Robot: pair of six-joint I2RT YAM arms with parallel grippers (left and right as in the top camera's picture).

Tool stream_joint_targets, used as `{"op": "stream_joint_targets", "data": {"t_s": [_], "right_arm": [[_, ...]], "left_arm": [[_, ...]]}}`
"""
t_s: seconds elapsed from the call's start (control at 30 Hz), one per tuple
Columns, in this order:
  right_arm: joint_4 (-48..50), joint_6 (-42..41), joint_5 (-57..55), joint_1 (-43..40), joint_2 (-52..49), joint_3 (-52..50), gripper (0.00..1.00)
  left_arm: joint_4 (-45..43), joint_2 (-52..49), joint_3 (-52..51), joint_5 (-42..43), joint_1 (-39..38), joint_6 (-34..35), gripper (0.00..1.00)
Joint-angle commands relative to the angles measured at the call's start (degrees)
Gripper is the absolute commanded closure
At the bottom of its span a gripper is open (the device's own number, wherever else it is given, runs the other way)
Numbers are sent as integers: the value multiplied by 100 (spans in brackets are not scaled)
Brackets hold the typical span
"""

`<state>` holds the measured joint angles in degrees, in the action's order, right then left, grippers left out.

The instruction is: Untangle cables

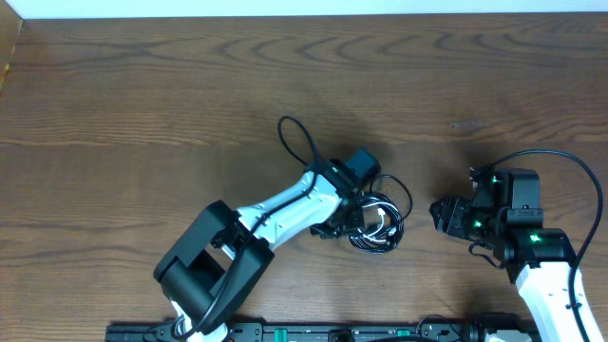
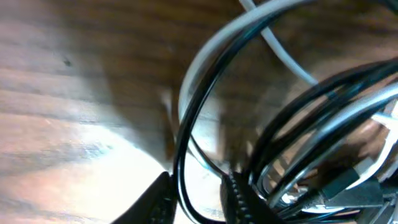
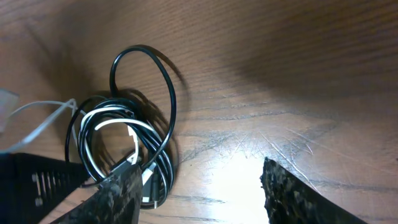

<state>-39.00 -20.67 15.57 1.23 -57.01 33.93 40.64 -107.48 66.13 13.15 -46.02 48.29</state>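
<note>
The cables (image 1: 378, 224), one white and one black, lie coiled together on the wooden table just right of centre. My left gripper (image 1: 365, 205) is down on the bundle. In the left wrist view a black strand (image 2: 185, 130) paired with a white one (image 2: 281, 52) runs between its fingers (image 2: 157, 200), which stand narrowly apart around it; the rest of the coil (image 2: 323, 143) lies right of them. My right gripper (image 1: 443, 217) stands open to the right of the bundle with bare wood between its fingers (image 3: 298, 198). Its view shows the coil (image 3: 124, 146), a black loop (image 3: 168, 81) and plug ends (image 3: 149, 180).
A thick black wire (image 1: 294, 139) belonging to the left arm loops up behind that gripper. Another arm wire (image 1: 579, 180) arcs over the right arm. The table's far edge (image 1: 304, 17) meets a white wall.
</note>
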Motion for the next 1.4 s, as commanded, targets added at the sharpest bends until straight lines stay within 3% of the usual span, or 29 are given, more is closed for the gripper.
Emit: {"op": "stream_joint_targets", "data": {"t_s": [0.0, 0.07, 0.27, 0.33, 0.37, 0.5, 0.63, 0.77, 0.87, 0.93, 1.03, 1.1, 1.37], "right_arm": [[-2, -72, -46, -7, 0, 0, 42], [-4, -72, -46, -7, 0, 0, 42], [-24, -72, -46, -7, 0, 0, 42], [-26, -66, -48, -7, 0, 0, 42], [-22, -48, -61, -7, 0, 0, 42], [26, 11, 4, -7, 0, 0, 46], [197, 533, 739, -7, -2, 0, 47], [238, 616, 942, -7, -2, 0, 46], [238, 616, 944, -7, -2, 0, 46], [238, 614, 944, -7, -2, 0, 47], [221, 614, 944, -7, -2, 0, 47], [208, 614, 944, -7, -2, 0, 47], [219, 616, 940, -7, -2, 0, 47]], "left_arm": [[22, -44, -7, -136, -162, 48, 81], [33, -44, -7, -170, -197, 48, 92], [317, 31, 22, -229, -109, 31, 93], [428, 170, 68, -175, -31, -293, 93], [468, 382, 160, 192, 72, -931, 93], [468, 916, 402, 1950, 380, -2413, 93], [326, 1436, 439, 3195, 741, -2822, 93], [155, 1768, 439, 3263, 946, -3051, 92], [7, 1853, 439, 2695, 1073, -3198, 92], [-63, 1847, 437, 2048, 1147, -3198, 84], [-61, 1836, 433, 1054, 1196, -3195, 50], [-61, 1832, 428, 780, 1193, -3193, 35], [66, 1799, 247, 887, 1102, -3018, 33]]}}
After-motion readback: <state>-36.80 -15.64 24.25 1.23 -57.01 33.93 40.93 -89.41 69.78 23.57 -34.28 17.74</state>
